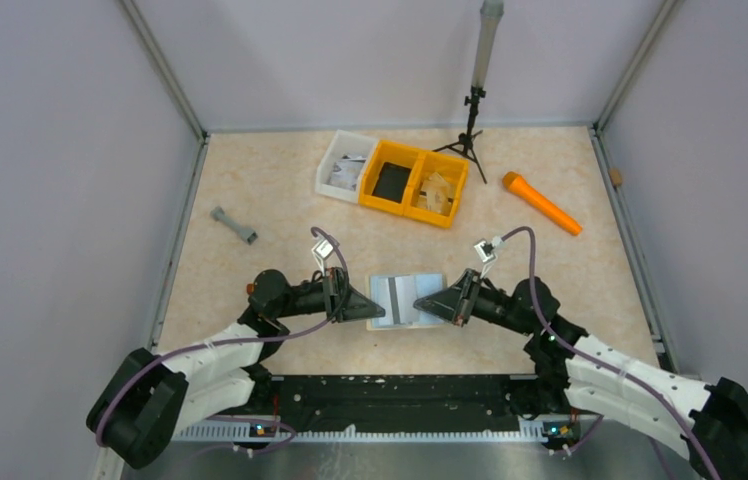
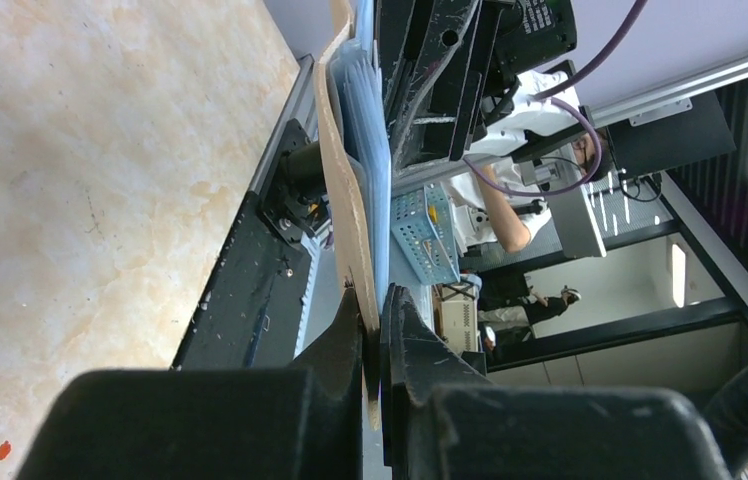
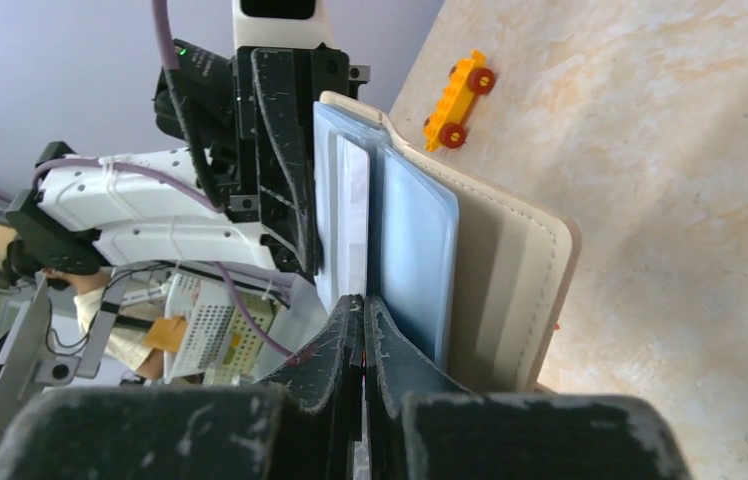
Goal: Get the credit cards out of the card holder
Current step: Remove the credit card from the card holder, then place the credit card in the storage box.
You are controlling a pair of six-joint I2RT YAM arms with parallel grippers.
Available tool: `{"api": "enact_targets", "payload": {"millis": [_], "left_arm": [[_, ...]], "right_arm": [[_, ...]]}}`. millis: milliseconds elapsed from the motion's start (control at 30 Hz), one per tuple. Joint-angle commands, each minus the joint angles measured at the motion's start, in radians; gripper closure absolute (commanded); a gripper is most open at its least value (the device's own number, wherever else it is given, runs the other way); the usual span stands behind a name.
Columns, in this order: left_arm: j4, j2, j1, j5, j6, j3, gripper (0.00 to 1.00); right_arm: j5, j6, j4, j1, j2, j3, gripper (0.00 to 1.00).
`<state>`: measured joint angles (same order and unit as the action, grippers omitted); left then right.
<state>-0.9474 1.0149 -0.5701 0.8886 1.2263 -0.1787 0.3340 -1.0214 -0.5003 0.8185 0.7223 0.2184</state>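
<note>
The card holder [image 1: 407, 299] is open and held up off the table between my two grippers. It has a tan cover [image 3: 510, 270] and blue-grey inner sleeves [image 3: 415, 250]. My left gripper [image 1: 375, 312] is shut on the holder's left edge, clamping the tan cover and the blue sleeves [image 2: 345, 190] together, as the left wrist view [image 2: 375, 310] shows. My right gripper [image 1: 428, 303] is shut on the thin edge of a white card [image 3: 352, 215] that stands among the sleeves, in the right wrist view [image 3: 363, 305].
At the back stand a white bin [image 1: 345, 165] and a yellow two-part bin [image 1: 418, 182], with a small tripod [image 1: 470, 120] behind them. An orange marker-like stick [image 1: 542, 203] lies at the back right, a grey piece [image 1: 234, 226] at the left. A small yellow toy car [image 3: 458, 84] lies on the table.
</note>
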Motion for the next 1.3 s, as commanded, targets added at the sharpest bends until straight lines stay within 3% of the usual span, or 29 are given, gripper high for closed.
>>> {"api": "enact_targets", "payload": {"millis": [0,367,567,1000,1133,1267], "left_arm": [[-0.023,-0.021,0.000,-0.012,-0.028,-0.029,1.00],[-0.051,-0.039,0.018,-0.043,-0.016,-0.013,1.00],[0.383,-0.115,0.020,-0.113,-0.216,-0.086,1.00],[0.632,-0.133,0.020,-0.219,-0.317,-0.124,1.00],[0.665,-0.112,0.019,-0.242,-0.322,-0.127,1.00],[0.816,-0.071,0.019,-0.301,-0.376,-0.172,1.00]], "right_arm": [[-0.036,0.062,0.131,-0.022,-0.046,0.037,1.00],[-0.044,0.090,0.196,-0.029,-0.055,0.059,1.00],[-0.078,0.108,0.272,-0.047,-0.075,0.069,1.00],[-0.137,0.219,0.463,-0.067,-0.108,0.160,1.00],[-0.124,0.254,0.489,-0.067,-0.056,0.194,1.00],[-0.144,0.299,0.526,-0.067,-0.001,0.248,1.00]]}}
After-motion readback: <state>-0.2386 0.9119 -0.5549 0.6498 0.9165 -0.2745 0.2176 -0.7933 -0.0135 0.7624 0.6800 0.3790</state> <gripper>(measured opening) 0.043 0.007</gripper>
